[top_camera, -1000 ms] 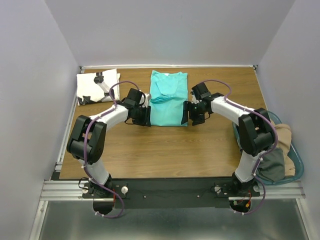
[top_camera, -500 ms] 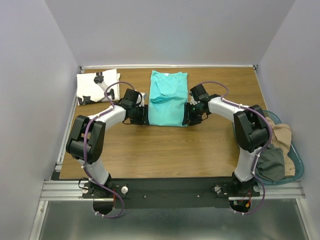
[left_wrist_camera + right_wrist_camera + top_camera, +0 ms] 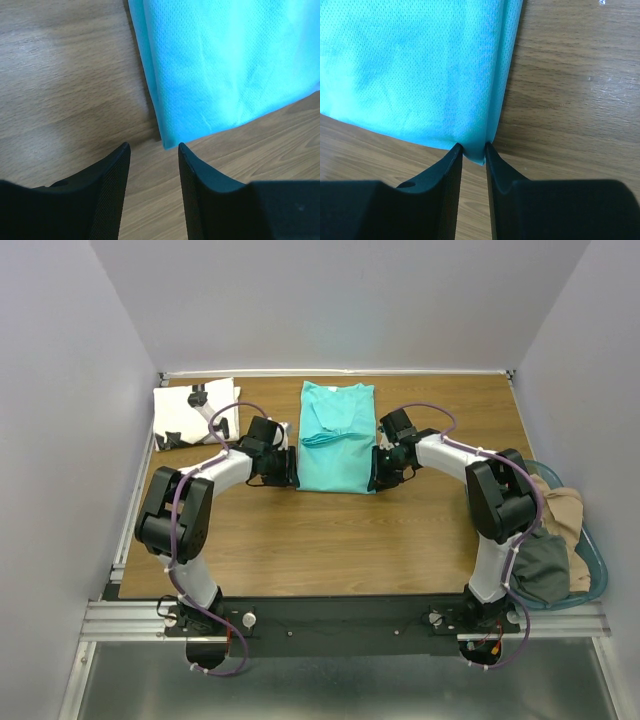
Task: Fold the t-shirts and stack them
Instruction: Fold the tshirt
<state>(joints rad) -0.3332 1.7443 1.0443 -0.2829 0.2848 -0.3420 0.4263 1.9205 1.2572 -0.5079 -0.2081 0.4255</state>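
The turquoise t-shirt (image 3: 337,440) lies folded lengthwise at the back middle of the table. The white t-shirt with black marks (image 3: 195,412) lies folded at the back left. My left gripper (image 3: 291,471) is open at the turquoise shirt's near left corner. In the left wrist view the corner (image 3: 167,140) lies just ahead of the gap of the left gripper (image 3: 152,148), apart from it. My right gripper (image 3: 376,474) is at the near right corner. In the right wrist view the right gripper (image 3: 471,147) has its jaws narrowed on the turquoise corner (image 3: 474,150).
A teal-rimmed basket (image 3: 592,552) with beige and grey clothes stands off the table's right edge. Bare wooden table (image 3: 330,540) lies between the shirts and the arm bases. White walls stand close at left, back and right.
Both grippers have stayed near the turquoise shirt's near corners. The right gripper now has the right corner between its jaws.
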